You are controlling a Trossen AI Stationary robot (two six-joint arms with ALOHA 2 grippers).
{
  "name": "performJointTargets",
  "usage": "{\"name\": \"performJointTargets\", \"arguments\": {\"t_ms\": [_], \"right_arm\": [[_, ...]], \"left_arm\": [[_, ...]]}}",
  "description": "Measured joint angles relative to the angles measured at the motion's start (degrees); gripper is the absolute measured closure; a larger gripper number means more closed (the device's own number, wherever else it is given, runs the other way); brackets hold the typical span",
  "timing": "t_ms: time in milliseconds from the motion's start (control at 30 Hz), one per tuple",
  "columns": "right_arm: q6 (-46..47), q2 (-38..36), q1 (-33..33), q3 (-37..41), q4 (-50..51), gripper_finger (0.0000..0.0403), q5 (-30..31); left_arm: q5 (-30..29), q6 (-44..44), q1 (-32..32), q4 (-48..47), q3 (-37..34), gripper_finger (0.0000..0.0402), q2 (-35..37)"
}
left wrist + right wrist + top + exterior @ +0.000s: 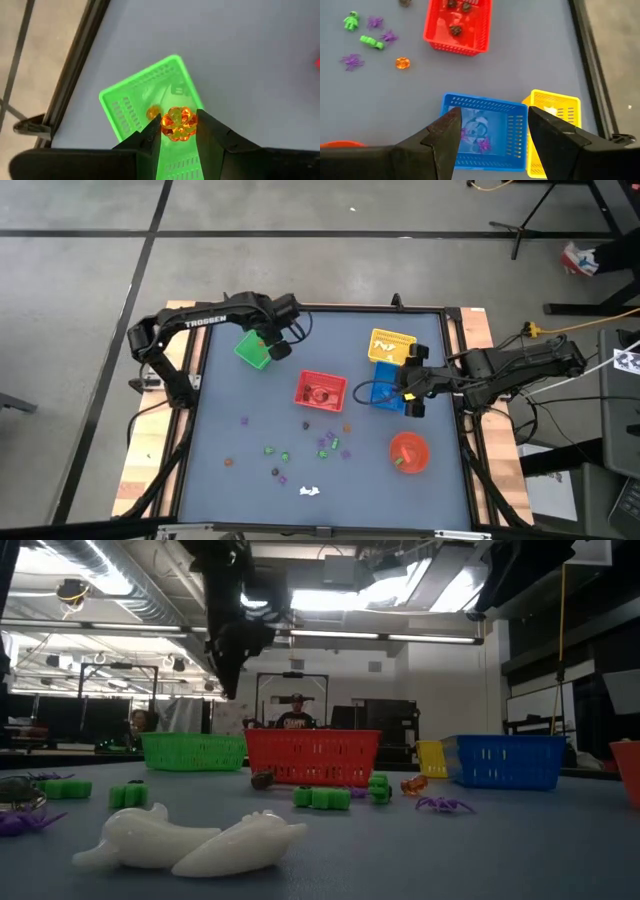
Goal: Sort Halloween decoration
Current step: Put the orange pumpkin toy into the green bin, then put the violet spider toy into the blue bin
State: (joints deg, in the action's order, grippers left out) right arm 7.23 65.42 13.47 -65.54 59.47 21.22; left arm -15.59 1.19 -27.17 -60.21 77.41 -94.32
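Left gripper [179, 131] hung above the green basket [253, 348] at the table's far left, fingers clamped on an orange pumpkin trinket [178, 123]; another orange piece [153, 112] lay inside that basket. Right gripper [492, 131] hovered over the blue basket [482, 131], jaws wide and empty; purple spiders [483, 144] lay inside. Loose trinkets [325, 442] sat scattered mid-table, near the red basket [320, 390] and red bowl [408, 452].

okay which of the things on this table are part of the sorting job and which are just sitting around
Part of the job:
orange pumpkin trinket, held in the left end effector above the green basket
loose trinkets
red basket, blue basket, yellow basket

Lying about:
red bowl
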Motion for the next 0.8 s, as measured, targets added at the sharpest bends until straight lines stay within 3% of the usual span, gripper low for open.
{"name": "performJointTargets", "arguments": {"t_ms": [200,400,600,800], "right_arm": [[0.00,1.81,0.00,0.00,-0.25,0.0176,-2.08],[-0.01,4.12,0.00,0.00,-6.86,0.0176,-8.73],[-0.01,7.61,0.02,0.00,-15.56,0.0176,-16.91],[0.01,12.24,0.02,0.00,-19.04,0.0176,-21.00]], "left_arm": [[-0.06,0.04,-1.08,0.19,-3.03,0.0321,-0.02],[-0.12,0.13,-1.05,0.59,-3.85,0.0318,-0.02],[-0.03,0.15,-1.05,0.68,-3.85,0.0277,-0.02],[-0.03,0.15,-1.05,0.68,-3.85,0.0240,-0.02]]}}
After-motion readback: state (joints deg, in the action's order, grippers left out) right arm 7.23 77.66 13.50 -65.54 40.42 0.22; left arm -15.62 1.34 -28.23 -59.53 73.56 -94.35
